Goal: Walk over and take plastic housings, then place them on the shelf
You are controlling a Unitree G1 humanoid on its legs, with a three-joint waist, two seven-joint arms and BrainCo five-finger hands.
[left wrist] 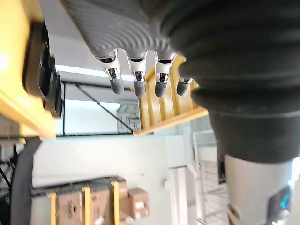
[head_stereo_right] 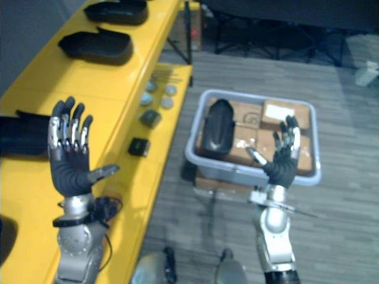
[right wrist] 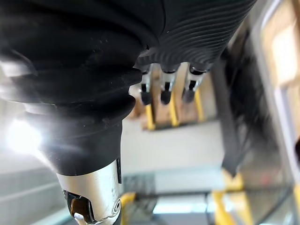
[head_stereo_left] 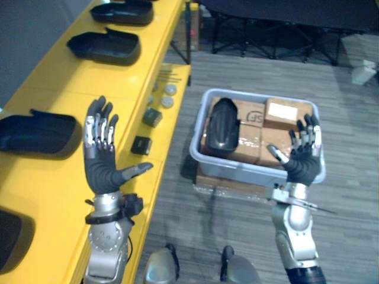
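A black plastic housing (head_stereo_left: 222,123) lies on cardboard boxes inside a grey bin (head_stereo_left: 256,171) on the floor. More black housings (head_stereo_left: 105,46) rest along the yellow shelf (head_stereo_left: 71,77), one (head_stereo_left: 37,132) at the left and another (head_stereo_left: 123,10) at the far end. My left hand (head_stereo_left: 102,158) is raised over the shelf's front part, palm down, fingers straight, empty. My right hand (head_stereo_left: 303,155) is held up over the bin's near right corner, fingers spread, holding nothing. Both hands stand apart from every housing.
Small parts lie on the shelf's lower ledge: a dark block (head_stereo_left: 141,144), a grey block (head_stereo_left: 152,116), round caps (head_stereo_left: 167,101) and thin rods (head_stereo_left: 169,77). Black folding table legs (head_stereo_left: 272,35) stand beyond the bin. A white object (head_stereo_left: 362,72) sits on the floor at far right.
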